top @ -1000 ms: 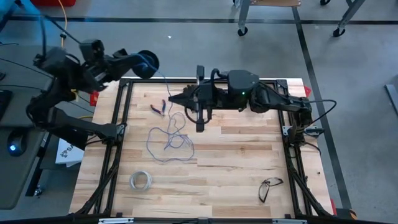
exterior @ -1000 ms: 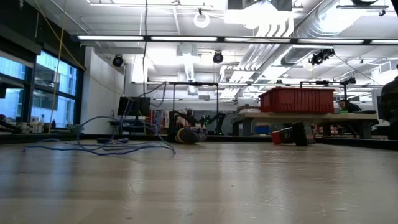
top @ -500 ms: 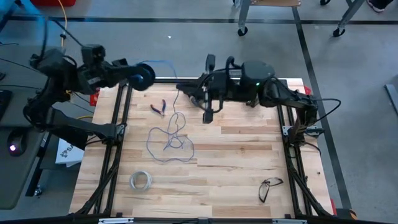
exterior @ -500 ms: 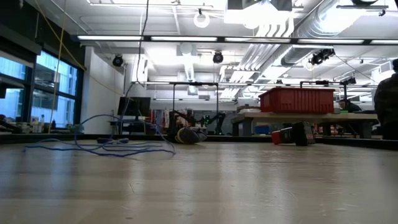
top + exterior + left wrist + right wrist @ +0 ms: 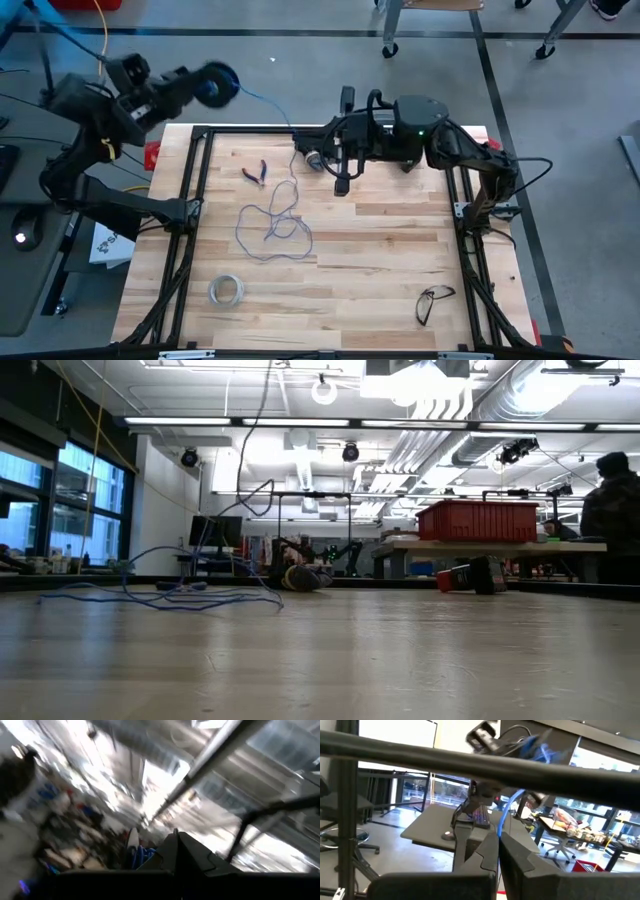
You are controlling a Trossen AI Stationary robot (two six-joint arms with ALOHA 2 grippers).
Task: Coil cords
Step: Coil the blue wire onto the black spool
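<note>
The thin bluish wire lies in loose loops [image 5: 272, 225] on the wooden table, also in the low view [image 5: 160, 596]. One strand rises from the loops to my right gripper [image 5: 302, 152], shut on it over the table's far middle. It then runs on through the air [image 5: 262, 102] to the dark blue spool [image 5: 215, 84]. My left gripper [image 5: 196, 88] is shut on the spool, raised beyond the table's far left corner. My left gripper holds the spool [image 5: 139, 857] at its fingertips, lifted clear of the table; blur hides which part the fingers are on. My right gripper pinches a single strand of the wire [image 5: 500, 831] between its two shut fingers, level, from the table's right side. The wire rises from the fingers toward the spool.
Red-handled pliers [image 5: 255, 172] lie at the far left of the table. A whitish tape ring [image 5: 227, 290] lies near the front left, and glasses [image 5: 432, 300] near the front right. A yellow cable [image 5: 100, 35] hangs behind the left arm. A person [image 5: 610, 510] is in the room behind.
My left gripper has swung up and toward the far left with the spool, turning as it went. My right gripper has gone toward the table's right and far edge, still shut on the wire. The strand between them has lengthened; the loops on the table have kept their place.
</note>
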